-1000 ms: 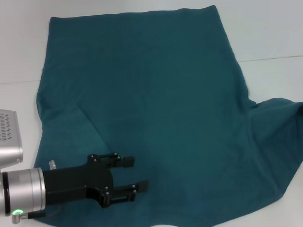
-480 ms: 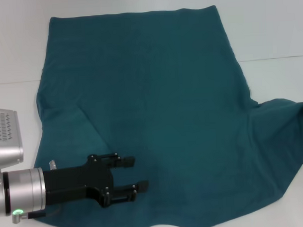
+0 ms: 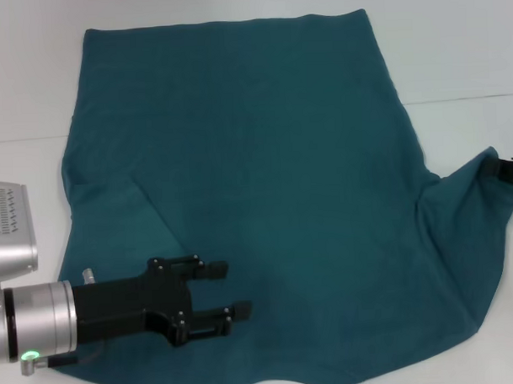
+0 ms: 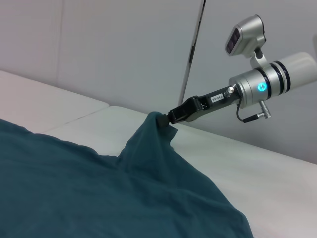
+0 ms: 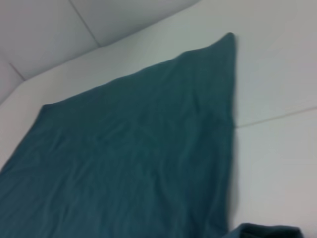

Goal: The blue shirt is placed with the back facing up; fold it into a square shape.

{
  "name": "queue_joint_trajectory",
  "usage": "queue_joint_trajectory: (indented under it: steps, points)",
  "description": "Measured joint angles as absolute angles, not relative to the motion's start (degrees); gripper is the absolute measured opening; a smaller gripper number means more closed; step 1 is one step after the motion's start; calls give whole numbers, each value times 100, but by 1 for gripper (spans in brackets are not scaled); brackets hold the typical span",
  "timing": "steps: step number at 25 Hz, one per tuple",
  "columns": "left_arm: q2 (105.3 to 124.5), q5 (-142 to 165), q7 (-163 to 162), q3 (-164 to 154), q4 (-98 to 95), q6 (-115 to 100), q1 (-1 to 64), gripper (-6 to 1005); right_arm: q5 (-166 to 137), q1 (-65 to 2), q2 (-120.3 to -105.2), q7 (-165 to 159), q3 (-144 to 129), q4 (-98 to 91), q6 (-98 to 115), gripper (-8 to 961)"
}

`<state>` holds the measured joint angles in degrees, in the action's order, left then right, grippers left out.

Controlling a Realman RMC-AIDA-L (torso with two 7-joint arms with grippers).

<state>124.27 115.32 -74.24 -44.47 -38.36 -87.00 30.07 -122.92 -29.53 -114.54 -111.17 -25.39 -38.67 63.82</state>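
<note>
The blue shirt lies spread plain side up on the white table, also in the right wrist view. Its left sleeve is folded in over the body. My left gripper hovers open over the shirt's near left part, with nothing between its fingers. At the far right edge, my right gripper is shut on the right sleeve's tip. The left wrist view shows that right gripper pinching the sleeve and holding it up in a peak above the table.
A thin seam runs across the white table past the shirt's right side. Bare table surrounds the shirt on the far side and the right. A pale wall stands behind the table in the left wrist view.
The right sleeve's tip has risen and drawn inward, and the right gripper's black tip now shows at the right edge. The left gripper has barely moved.
</note>
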Motion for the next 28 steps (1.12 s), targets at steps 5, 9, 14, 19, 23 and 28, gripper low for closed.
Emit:
queue_joint_trajectory:
  steps: [5,9,14,19,23,28]
  points:
    - [12420,11525,-7475,-4447,-3848,-8675,3028,705,-12289,-3152,-11504,-11173,-2583,-3855,6449,11]
    - [12409,11522,-7515,-4447,-3847,-8669,3059,705,-12270,-3438,-11597,-11242,-2588,-3760,6477,11]
    - [12400,11521,-7535,-4451,-3867,-8663,3068,705,-12216,-3995,-11779,-11199,-2674,-3322,6332,12]
    - [12403,11524,-7523,-4456,-3844,-8590,3060,705,-12010,-4311,-11962,-11084,-2916,-3174,6420,40]
    - [12409,11556,-7530,-4449,-3841,-8560,3027,705,-11610,-4284,-11934,-11131,-3114,-3172,6702,146]
    - [12412,11552,-7521,-4446,-3838,-8553,3010,705,-11542,-4059,-11756,-11424,-3169,-3288,6960,441]
